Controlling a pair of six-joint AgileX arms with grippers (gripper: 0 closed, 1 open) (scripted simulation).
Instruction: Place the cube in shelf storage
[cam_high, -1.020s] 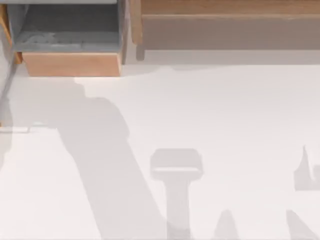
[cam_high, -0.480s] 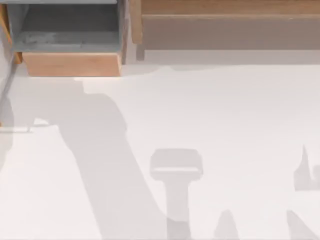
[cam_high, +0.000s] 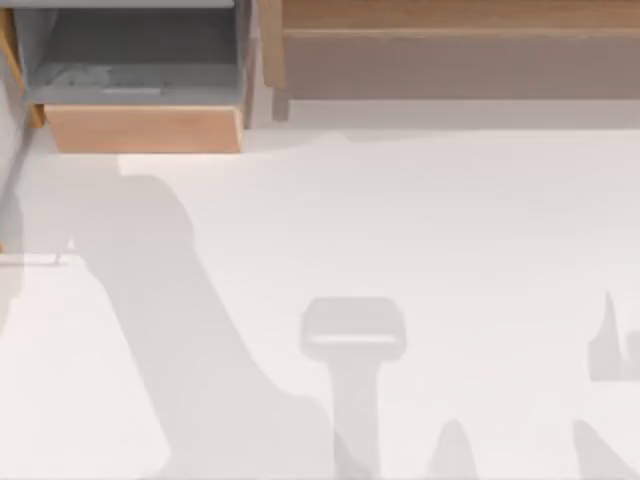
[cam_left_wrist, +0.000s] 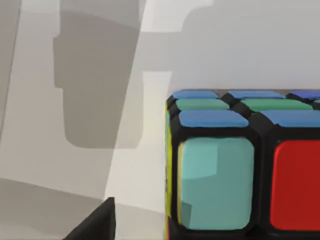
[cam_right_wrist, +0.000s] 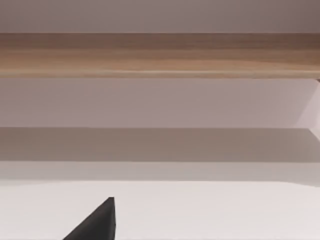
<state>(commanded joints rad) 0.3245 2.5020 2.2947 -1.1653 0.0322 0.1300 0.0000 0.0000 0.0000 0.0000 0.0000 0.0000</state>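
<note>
The cube (cam_left_wrist: 245, 170) sits very close in the left wrist view, showing blue, green, pale teal and red tiles in a black grid. One black fingertip (cam_left_wrist: 92, 225) of my left gripper stands apart from the cube's side, with a strip of table between them, so the gripper is open. The shelf storage (cam_high: 460, 65) runs along the back right of the table in the top view, a tan plank over a shadowed recess. The same shelf storage (cam_right_wrist: 160, 52) faces the right wrist view, where my right gripper (cam_right_wrist: 95, 225) shows as a black corner.
A smaller grey-lined wooden box (cam_high: 140, 125) stands at the back left beside the shelf. Arm shadows (cam_high: 170, 330) lie across the white table (cam_high: 450, 220).
The broad arm shadow on the left of the table has shifted further left in the top view. The other shadows and the furniture have not moved.
</note>
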